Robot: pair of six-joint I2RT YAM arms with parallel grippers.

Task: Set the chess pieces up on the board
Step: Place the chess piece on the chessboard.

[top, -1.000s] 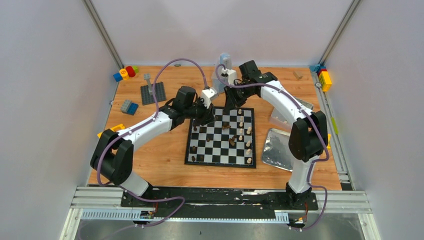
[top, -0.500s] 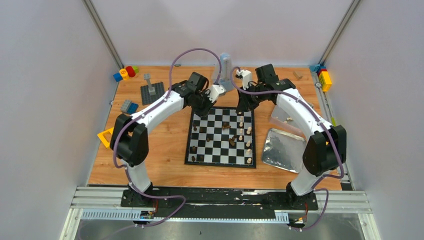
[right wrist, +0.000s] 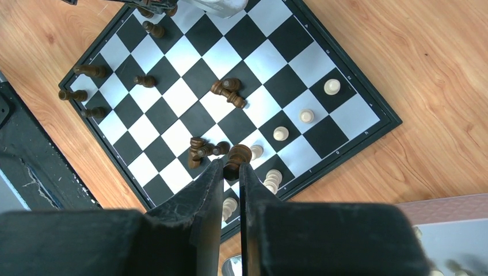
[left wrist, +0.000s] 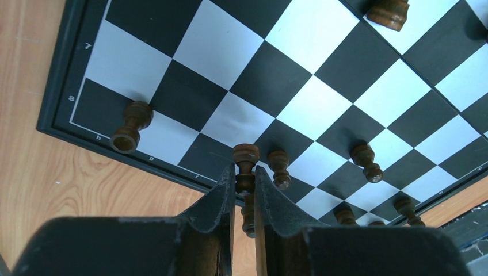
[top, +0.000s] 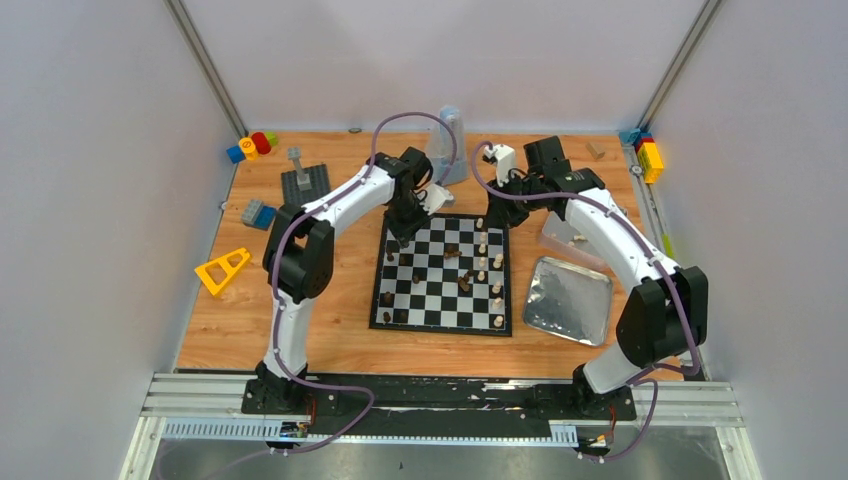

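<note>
Looking down on the board [top: 430, 300], lying flat in the middle of the desk [top: 240, 330]. Arching in from both sides toward its far edge, one arm to each far corner.

Starting on the left: pinching a dark piece [left wrist: 246, 153] in the left hand [left wrist: 244, 172], clamped narrow on the stem, with the round base poking out past the fingertips. Hanging at the board's 11 o'clock corner in the overhead view. Not managing to tell whether the base is touching a square. Spotting more dark pieces [left wrist: 279, 168] standing along the edge rank just beside it, and a corner piece [left wrist: 131, 127] sitting near the board's very corner.

Now over to the right: gripping a second dark piece [right wrist: 237, 154] in the right hand [right wrist: 231, 168], narrowed tight onto it just under the head. Holding it raised above the board, up at the 1 o'clock corner.

Seeing cream pieces [right wrist: 307, 115] lining up in a row along the board's 3 o'clock side. Catching toppled dark pieces [right wrist: 227, 91] lying on the middle squares.

Glancing around the desk: picking out a shiny tray [top: 568, 300] just beside the board at 3 o'clock. Noting a grey baseplate [top: 305, 187] and coloured blocks [top: 250, 145] well apart at 10 o'clock, and a yellow triangle [top: 222, 271] out at 9 o'clock.
</note>
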